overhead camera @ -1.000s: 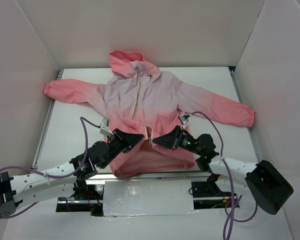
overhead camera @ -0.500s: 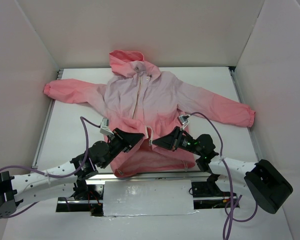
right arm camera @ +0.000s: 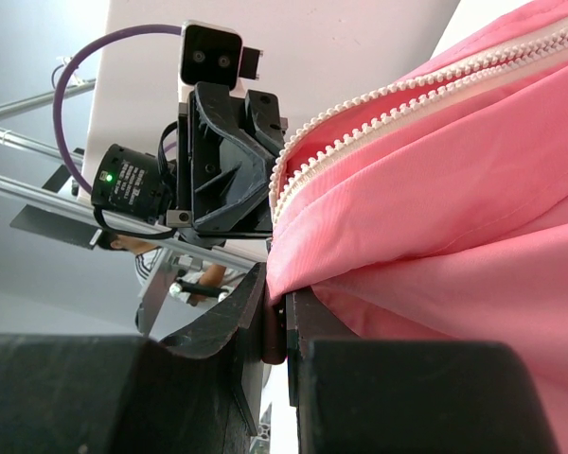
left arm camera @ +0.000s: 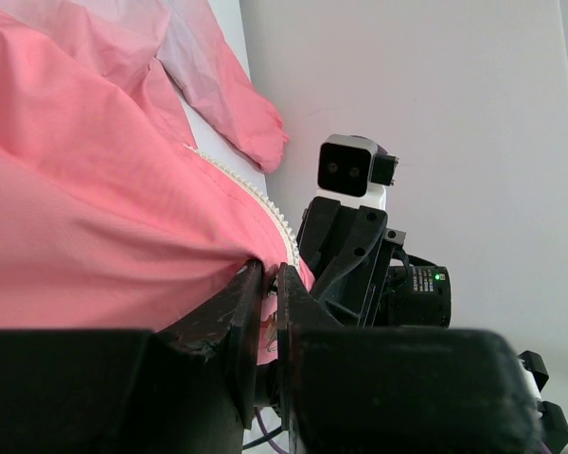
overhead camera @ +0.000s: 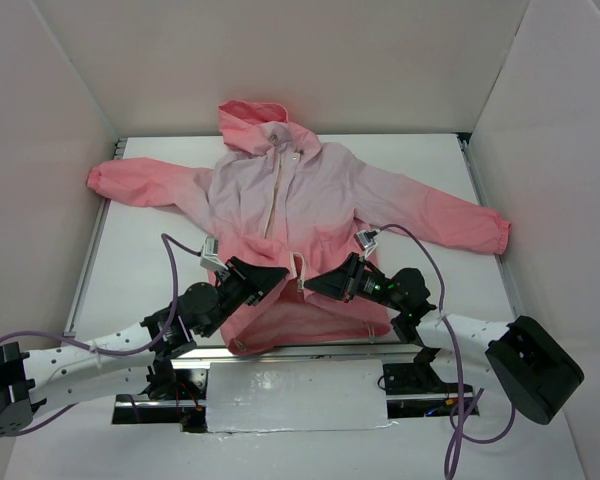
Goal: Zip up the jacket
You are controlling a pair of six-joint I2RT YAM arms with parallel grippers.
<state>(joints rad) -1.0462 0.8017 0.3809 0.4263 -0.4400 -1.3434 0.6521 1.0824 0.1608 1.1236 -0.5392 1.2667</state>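
Note:
The coral-to-lilac jacket (overhead camera: 315,195) lies flat on the table, hood at the far end, sleeves spread, and its cream zipper (overhead camera: 274,200) is open down the front. At the lower hem both grippers meet. My left gripper (overhead camera: 282,274) is shut on the pink hem fabric beside the zipper teeth (left arm camera: 257,200), as the left wrist view shows at the jaws (left arm camera: 267,276). Facing it, my right gripper (overhead camera: 310,284) is shut on the other front edge (right arm camera: 276,301), with the zipper teeth (right arm camera: 407,90) running up and away over pink cloth (right arm camera: 454,189). The slider is hidden.
White walls box in the table on three sides. A metal plate (overhead camera: 295,395) covers the near edge between the arm bases. Purple cables (overhead camera: 435,260) loop over the jacket's lower right and left. Each wrist view shows the other arm's camera close by (left arm camera: 350,170).
The right gripper has stayed in place, holding its hem edge where it was. The left arm and both grips are unchanged.

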